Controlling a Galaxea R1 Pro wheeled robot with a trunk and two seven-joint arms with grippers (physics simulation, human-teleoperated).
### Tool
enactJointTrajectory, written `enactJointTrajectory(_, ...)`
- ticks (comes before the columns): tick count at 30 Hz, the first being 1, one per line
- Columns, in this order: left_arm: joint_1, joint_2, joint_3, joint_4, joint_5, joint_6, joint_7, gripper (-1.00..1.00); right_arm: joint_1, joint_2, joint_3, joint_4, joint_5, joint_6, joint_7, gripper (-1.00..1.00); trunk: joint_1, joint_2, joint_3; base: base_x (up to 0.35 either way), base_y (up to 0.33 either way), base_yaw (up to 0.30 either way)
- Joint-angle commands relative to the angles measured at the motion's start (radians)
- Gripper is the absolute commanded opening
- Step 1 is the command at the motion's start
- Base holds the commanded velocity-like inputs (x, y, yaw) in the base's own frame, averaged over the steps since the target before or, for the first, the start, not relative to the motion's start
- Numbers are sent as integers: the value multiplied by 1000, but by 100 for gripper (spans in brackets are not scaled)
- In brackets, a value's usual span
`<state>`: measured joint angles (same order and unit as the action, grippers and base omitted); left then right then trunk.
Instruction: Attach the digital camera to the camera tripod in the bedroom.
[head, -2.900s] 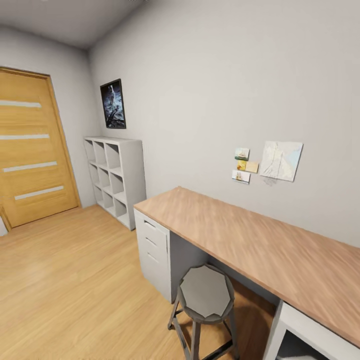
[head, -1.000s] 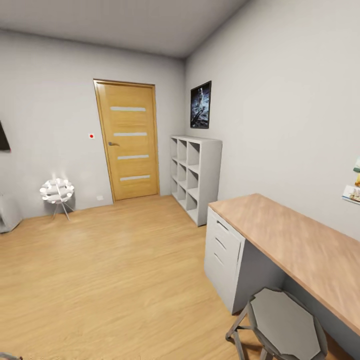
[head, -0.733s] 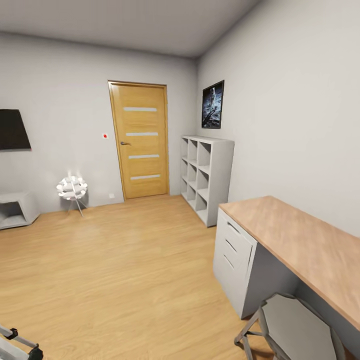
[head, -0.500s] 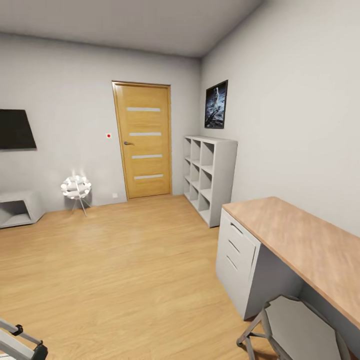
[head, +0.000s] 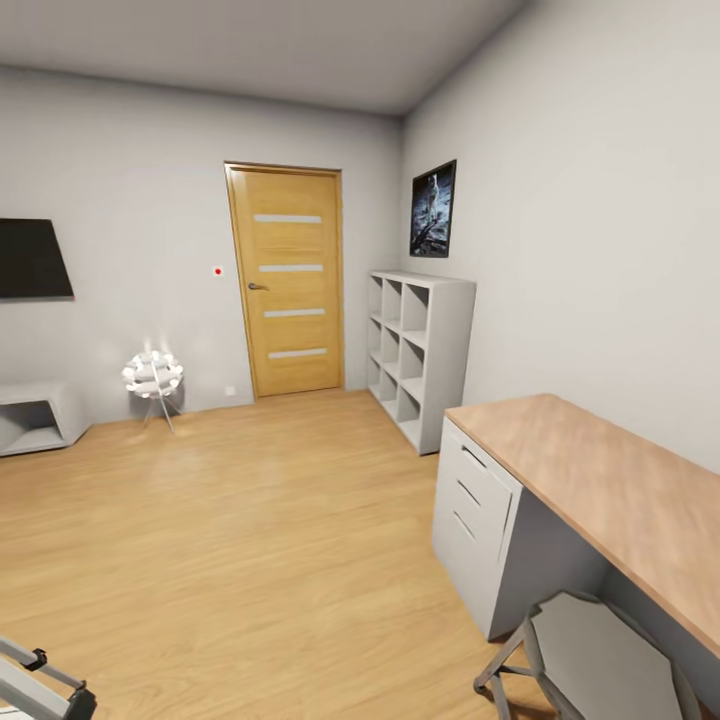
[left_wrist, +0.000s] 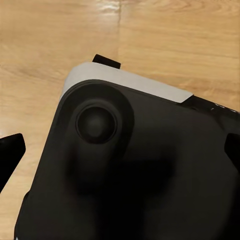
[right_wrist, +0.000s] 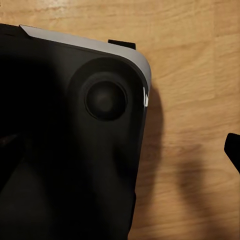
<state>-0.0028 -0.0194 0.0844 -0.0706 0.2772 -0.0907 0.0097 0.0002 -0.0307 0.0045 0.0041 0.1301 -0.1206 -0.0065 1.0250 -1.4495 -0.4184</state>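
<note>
Both tools hang over the robot's black base (left_wrist: 130, 170) and plank floor (head: 230, 520) — each shows dark fingertips (left_wrist: 10, 150) wide apart, holding nothing. One silver tripod leg (head: 40, 685) crosses the head view's lower left corner. Farther off: bench (head: 590, 490), stool (head: 600, 660), cube shelving (head: 420, 355), door (head: 290, 280).

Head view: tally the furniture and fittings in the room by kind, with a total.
Door: 1
Cube shelf: 1
Desk: 1
Stool: 1
Wall picture: 1
Floor lamp: 1
Wall screen: 1
Low cabinet: 1
Tripod leg: 1
Total: 9
</note>
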Motion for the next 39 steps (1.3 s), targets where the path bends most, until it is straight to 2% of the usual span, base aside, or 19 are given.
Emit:
enactJointTrajectory(1, 0, -1, 8, 0, -1, -2, 1, 100, 0, 0, 0, 0, 8, -4, -1, 100, 0, 0, -1, 0, 0, 107)
enactJointTrajectory(12, 0, -1, 8, 0, -1, -2, 1, 100, 0, -1, 1, 0, 8, -3, -1, 100, 0, 0, -1, 0, 0, 140)
enactJointTrajectory(39, -2, 0, 14, 2, 1, -3, 2, 100, 1, -8, 3, 0, 12, -2, -2, 100, 0, 0, -1, 0, 0, 6)
